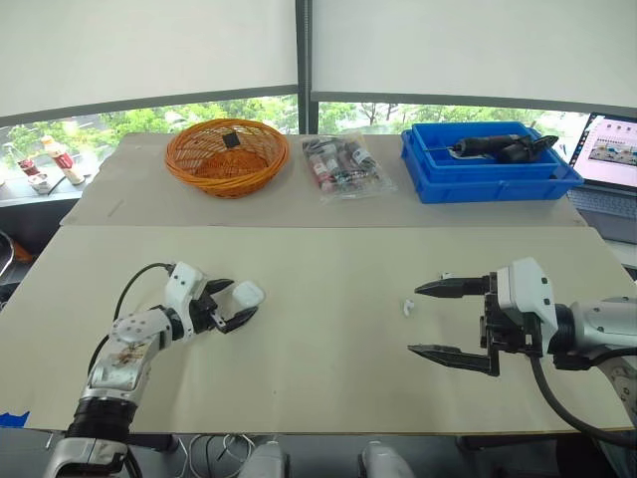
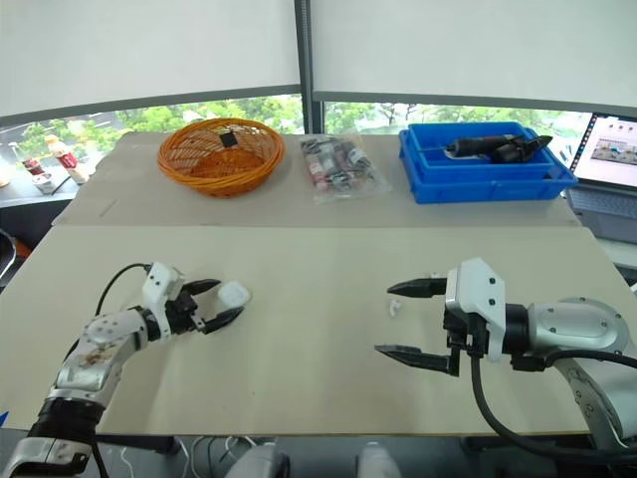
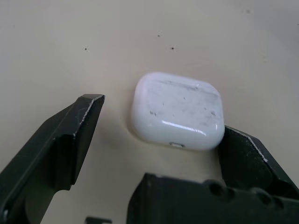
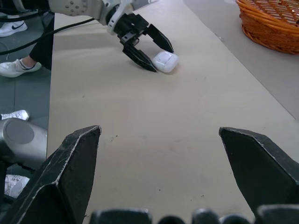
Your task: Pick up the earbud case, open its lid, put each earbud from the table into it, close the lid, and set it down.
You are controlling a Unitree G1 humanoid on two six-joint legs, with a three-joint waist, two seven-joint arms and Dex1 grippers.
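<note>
Nearest me, the left gripper [image 1: 242, 300] is spread around the earbud case [image 3: 177, 109], which lies flat on the table [image 1: 328, 378] at near left. One finger seems to touch it; the other stands apart. At near right the right gripper [image 1: 413, 319] is spread wide, with an earbud [image 1: 407, 308] on the table just beside its tips. I judge the case light, hard and glossy, so slippery. I would pinch its body squarely, clear of the lid.

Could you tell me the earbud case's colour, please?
The earbud case is white, clearest in left wrist view.
</note>
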